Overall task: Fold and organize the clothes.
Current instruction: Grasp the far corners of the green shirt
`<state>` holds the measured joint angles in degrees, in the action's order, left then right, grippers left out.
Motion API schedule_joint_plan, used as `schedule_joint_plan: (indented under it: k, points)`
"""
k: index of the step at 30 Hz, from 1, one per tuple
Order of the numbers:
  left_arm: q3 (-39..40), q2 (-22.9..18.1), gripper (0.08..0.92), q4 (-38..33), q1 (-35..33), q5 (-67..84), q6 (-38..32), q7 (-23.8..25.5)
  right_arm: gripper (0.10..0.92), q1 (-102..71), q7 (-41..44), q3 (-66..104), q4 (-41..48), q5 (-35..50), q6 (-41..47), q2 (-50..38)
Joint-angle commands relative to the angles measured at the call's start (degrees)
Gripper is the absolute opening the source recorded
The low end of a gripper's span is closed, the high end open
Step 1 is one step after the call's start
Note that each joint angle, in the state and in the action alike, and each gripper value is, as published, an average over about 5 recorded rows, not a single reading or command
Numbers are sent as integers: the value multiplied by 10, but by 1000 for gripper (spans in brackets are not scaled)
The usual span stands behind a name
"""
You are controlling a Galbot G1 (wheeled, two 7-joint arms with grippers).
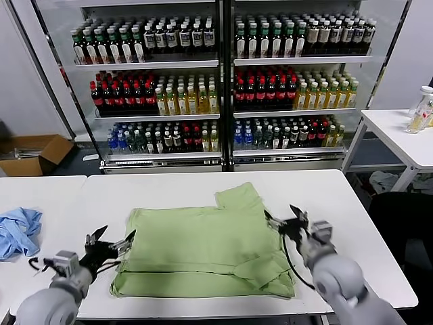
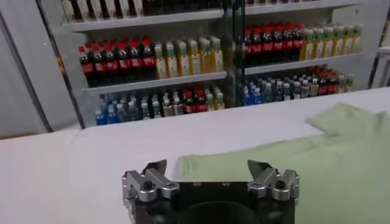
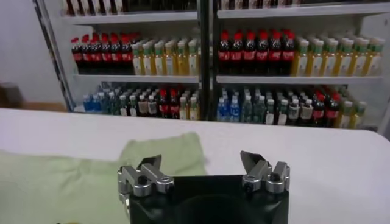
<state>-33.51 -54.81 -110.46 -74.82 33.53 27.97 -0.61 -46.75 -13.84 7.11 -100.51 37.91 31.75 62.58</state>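
Light green polo shirt (image 1: 206, 247) is laid flat on the white table (image 1: 169, 189), partly folded: near edge doubled over in a band along the front, one sleeve (image 1: 238, 197) sticking out at the far right. No print or buttons are visible from this side. No readable writing or brand on the shirt.

Left gripper (image 1: 111, 242) is held just beside the shirt's left edge, jaws spread wide, nothing between them. In the left wrist view both fingertips (image 2: 157, 167) are seen apart, with shirt fabric (image 2: 341, 164) beyond. Right gripper (image 1: 287, 220) is positioned at the shirt's right edge near the sleeve, jaws likewise wide and empty; contact with the fabric cannot be told.

A crumpled light blue cloth (image 1: 17, 230) is lying on the adjacent white table at far left, well apart from the shirt.

Behind the tables, two glass-door drinks coolers (image 1: 223, 81) are stocked with bottles: dark, red-capped, yellow and blue rows. Labels are too small to be read. An open cardboard box (image 1: 30, 154) is seen on the floor at left. A second white table (image 1: 399, 139) with bottles (image 1: 421, 108) stands at far right.
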Motion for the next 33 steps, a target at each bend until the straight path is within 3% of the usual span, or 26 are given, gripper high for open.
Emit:
schedule_joint_plan:
  k: [1,8,15,33]
  points:
    - [85,19,823,182,192,45,0,22,823,228,19,-91,280,-31,0,100]
    - [125,25,823,285,249,33,-8,68,823,252,33,-81,416,-76,-25,151]
    - [150,18,823,357,289,0,-15,115,823,252,42,-78,451,-91,-36,178]
    - [160,4,817,402,307,-28,-15,136,806,249,51,-63,484,-106,-54,203]
